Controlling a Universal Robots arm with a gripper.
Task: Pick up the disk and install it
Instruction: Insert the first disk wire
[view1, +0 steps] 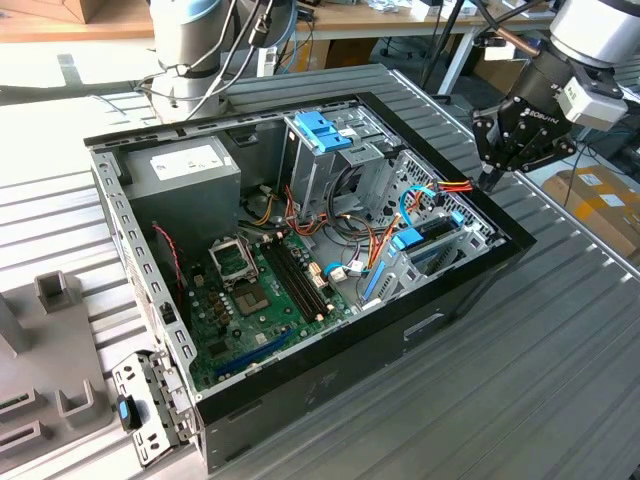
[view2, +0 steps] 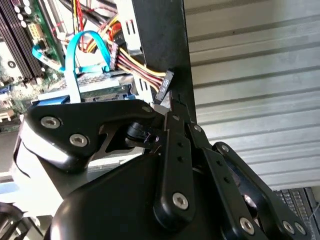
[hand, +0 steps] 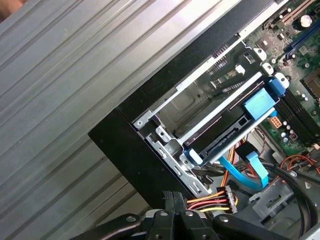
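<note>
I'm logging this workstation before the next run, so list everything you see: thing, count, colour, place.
computer case: one, black, open, on the ribbed grey table.
disk: one, dark body with light-blue rails, sitting in the drive bay at the case's corner nearest the gripper.
blue handle on grey cage: one, at the case's far side.
circuit board: one, green, on the case floor.
power supply: one, grey, far corner on the exterior view's left.
cables: a bundle, red, yellow and orange, plus a blue ribbon, beside the disk.
cardboard boxes: brown, on the exterior view's right.
gripper: one, black, above the case's edge near the disk.
</note>
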